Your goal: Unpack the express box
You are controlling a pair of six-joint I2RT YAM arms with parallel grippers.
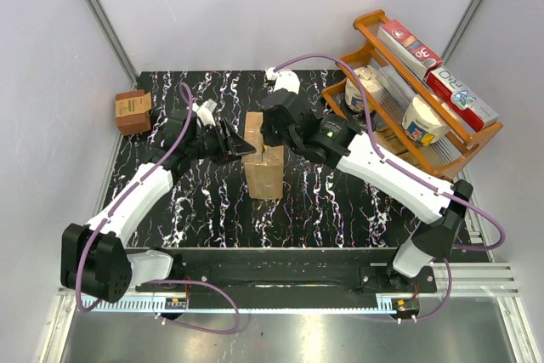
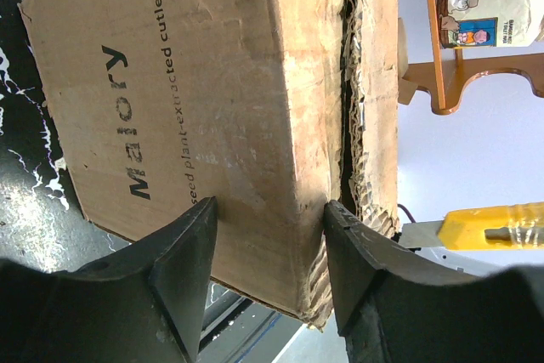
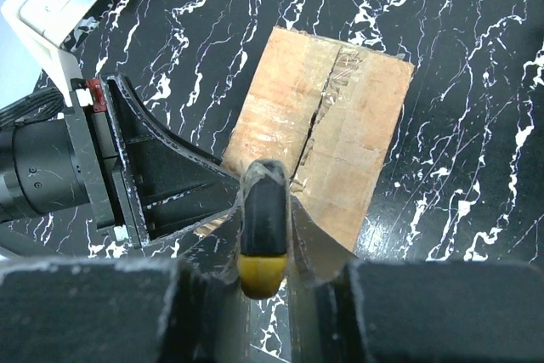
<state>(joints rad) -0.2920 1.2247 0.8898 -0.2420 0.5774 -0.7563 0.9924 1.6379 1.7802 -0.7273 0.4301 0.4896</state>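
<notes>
The express box [image 1: 263, 163] stands in the middle of the black marbled table, its taped top seam split [image 3: 340, 133]. In the left wrist view its side [image 2: 212, 82] carries dark print. My left gripper [image 1: 240, 149] reaches in from the left; its fingers [image 2: 268, 210] press on both sides of the box's upper left edge. From above and behind the box, my right gripper [image 1: 270, 129] is shut [image 3: 265, 189] on a yellow and black utility knife [image 3: 263, 227]. The knife's yellow body [image 2: 493, 225] shows just beyond the box's top. What is inside the box is hidden.
An orange wooden rack [image 1: 374, 27] with cartons and a white tub [image 2: 484, 6] stands at the back right. A small darker brown box [image 1: 133, 110] sits at the table's back left edge. White walls close in both sides.
</notes>
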